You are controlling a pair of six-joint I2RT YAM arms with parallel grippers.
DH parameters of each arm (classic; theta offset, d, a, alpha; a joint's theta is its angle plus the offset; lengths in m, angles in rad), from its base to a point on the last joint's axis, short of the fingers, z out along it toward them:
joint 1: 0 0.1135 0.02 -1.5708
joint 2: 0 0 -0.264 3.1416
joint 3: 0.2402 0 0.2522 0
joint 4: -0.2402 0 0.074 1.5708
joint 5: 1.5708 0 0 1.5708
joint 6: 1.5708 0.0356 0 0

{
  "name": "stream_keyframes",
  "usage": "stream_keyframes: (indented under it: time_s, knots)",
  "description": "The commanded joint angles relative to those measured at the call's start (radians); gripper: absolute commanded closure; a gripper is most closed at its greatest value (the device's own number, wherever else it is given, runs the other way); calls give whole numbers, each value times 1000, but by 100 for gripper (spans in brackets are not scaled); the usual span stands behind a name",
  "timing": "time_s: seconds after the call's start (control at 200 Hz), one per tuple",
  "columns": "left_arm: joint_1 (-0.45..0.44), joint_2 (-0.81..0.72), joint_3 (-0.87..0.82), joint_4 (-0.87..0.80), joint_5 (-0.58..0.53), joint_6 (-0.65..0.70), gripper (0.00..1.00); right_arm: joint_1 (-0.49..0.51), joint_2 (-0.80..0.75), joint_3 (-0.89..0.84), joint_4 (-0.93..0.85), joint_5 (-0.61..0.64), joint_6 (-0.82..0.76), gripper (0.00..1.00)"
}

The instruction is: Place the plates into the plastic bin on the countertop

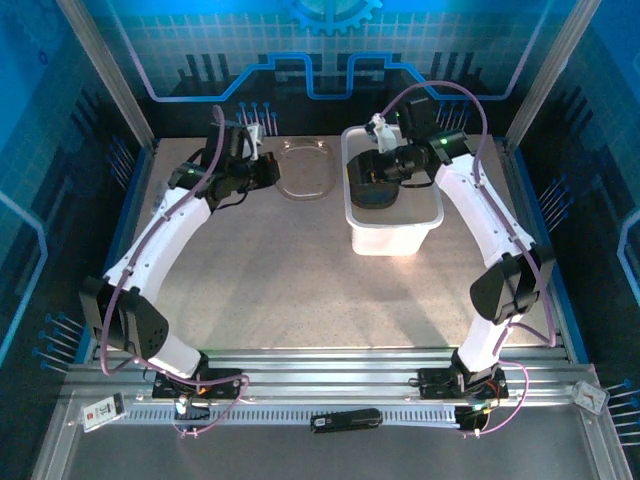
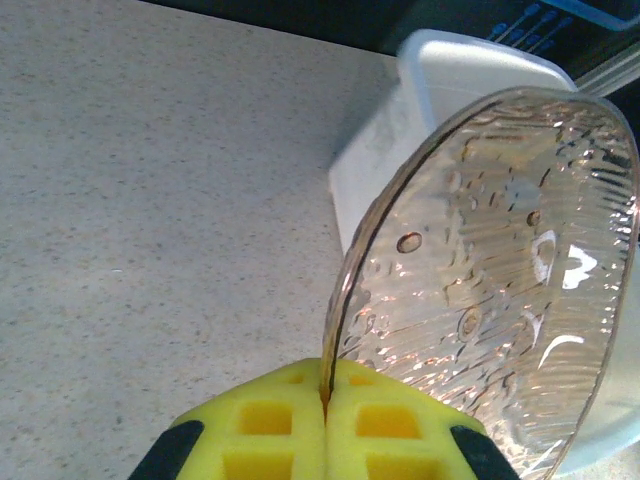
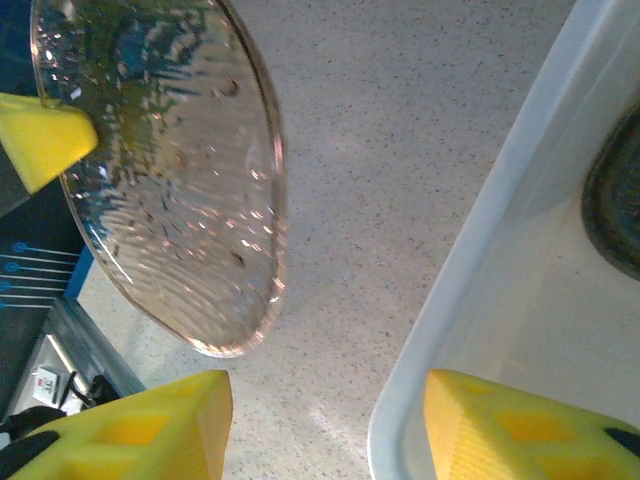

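Left jaws clenched on the rim of a clear, ribbed rounded-square plate (image 2: 500,280), just left of the white translucent plastic bin (image 1: 392,238), which holds a smoky brown plate (image 1: 372,192) beneath the right arm's parted, empty jaws; a lift over the bin's rim looks next, on the speckled beige bench (image 1: 300,290) ringed by blue panels (image 1: 200,50).

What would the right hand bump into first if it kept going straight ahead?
Probably the rim of the plastic bin: the right hand hovers well above that wall, both fingers in the air. Beside it lies bare countertop, so depth is hard to judge.
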State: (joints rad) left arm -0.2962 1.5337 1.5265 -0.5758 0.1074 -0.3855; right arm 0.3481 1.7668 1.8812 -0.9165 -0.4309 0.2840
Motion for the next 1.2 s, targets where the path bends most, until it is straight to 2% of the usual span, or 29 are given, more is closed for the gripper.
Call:
stream_keyframes:
  time_s: [0.0, 0.155, 0.395, 0.845, 1.006, 1.096, 1.196]
  knots:
    - [-33, 19, 45, 43, -37, -30, 100, 13, -52, -37, 84, -54, 61, 47]
    - [-64, 31, 64, 58, -33, -43, 100, 12, -58, -65, 111, -40, 89, 49]
    - [-94, 36, 77, 66, -32, -54, 100, -4, -85, -145, 195, -12, 162, 59]
    - [-124, 69, 119, 35, -26, -40, 100, -26, -106, -187, 231, 10, 182, 88]
    - [-124, 72, 133, 27, -38, -29, 83, -43, -113, -189, 231, 17, 178, 94]
    - [-124, 77, 152, 20, -49, -13, 65, -64, -116, -192, 229, 12, 178, 97]
    - [-114, 75, 178, 11, -72, 8, 50, -98, -117, -190, 215, 10, 170, 99]
